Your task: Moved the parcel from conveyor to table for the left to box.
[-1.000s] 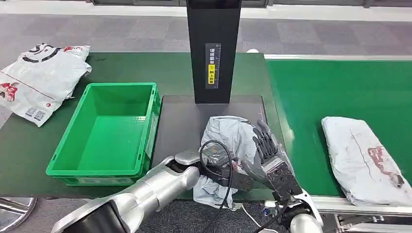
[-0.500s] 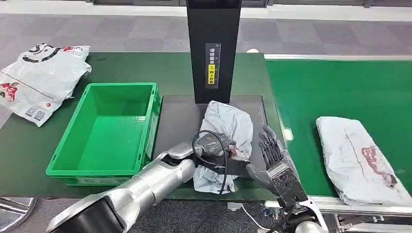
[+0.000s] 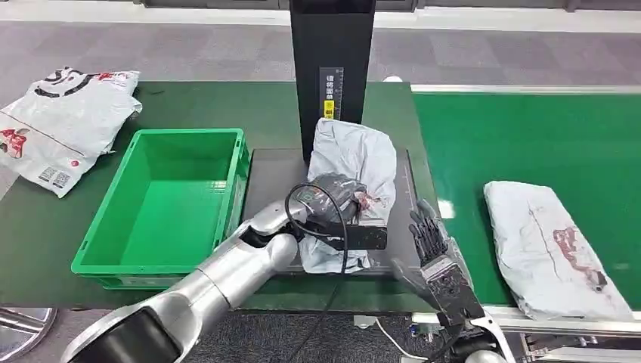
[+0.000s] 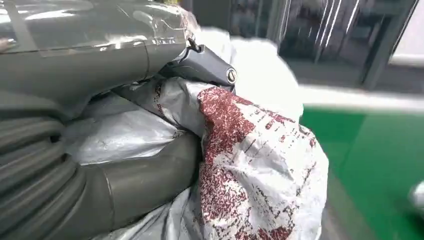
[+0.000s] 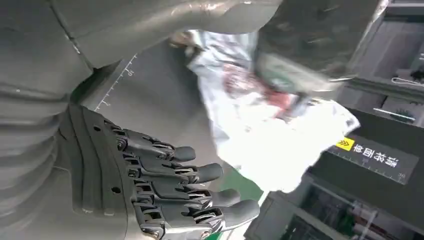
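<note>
On green worktop [image 3: 189, 102]: green crate [image 3: 170, 200], black post [image 3: 331, 76] with yellow label, writing unreadable; grey floor behind. Left hand [image 3: 332, 204] fingers clamped on grey parcel [image 3: 355, 155]. Right hand [image 3: 438, 261] fingers apart, empty.

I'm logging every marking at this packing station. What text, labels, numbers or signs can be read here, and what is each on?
Black post: vertical label with white Chinese characters over a yellow section, too small to read.
Same label: yellow warning triangle, characters blurred.
White parcels left of the green crate: barcode stickers, unreadable.
Grey parcel in left hand: red print, no legible words.
</note>
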